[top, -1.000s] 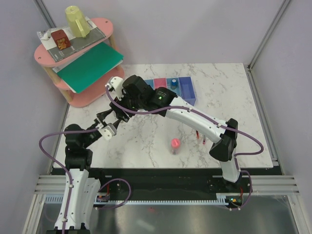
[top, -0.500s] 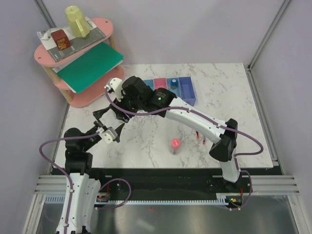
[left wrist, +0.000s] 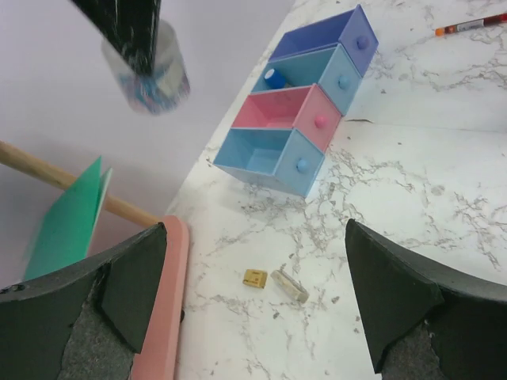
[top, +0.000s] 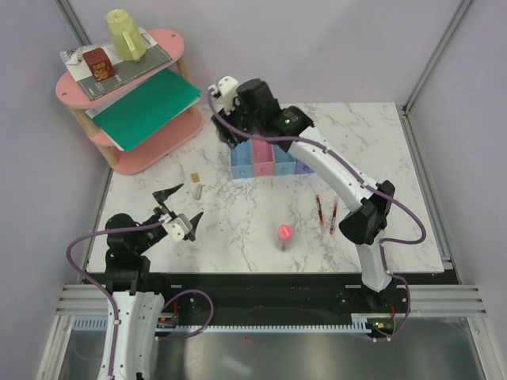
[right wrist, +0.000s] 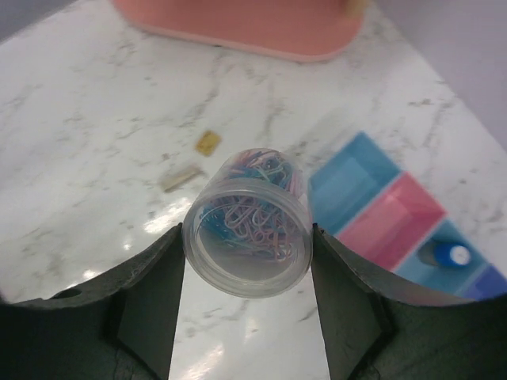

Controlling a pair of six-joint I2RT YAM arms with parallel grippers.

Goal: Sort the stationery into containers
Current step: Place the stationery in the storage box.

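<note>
White marble table point(top: 238, 229); toward its far side a row of four joined bins point(top: 242, 172), light blue, pink, light blue, purple; two tan blocks point(top: 195, 176) left of the row, just beside each other; two red pens point(top: 318, 207) side by side right of centre; a pink-capped tube point(top: 283, 233) upright near them; a pink shelf point(top: 150, 154) at the far left corner.

top external: high over the near edge, looking down on the whole bench point(top: 238, 229).
left wrist: low, looking across at the containers point(left wrist: 321, 119).
right wrist: close, slanting down; containers shared by all.
</note>
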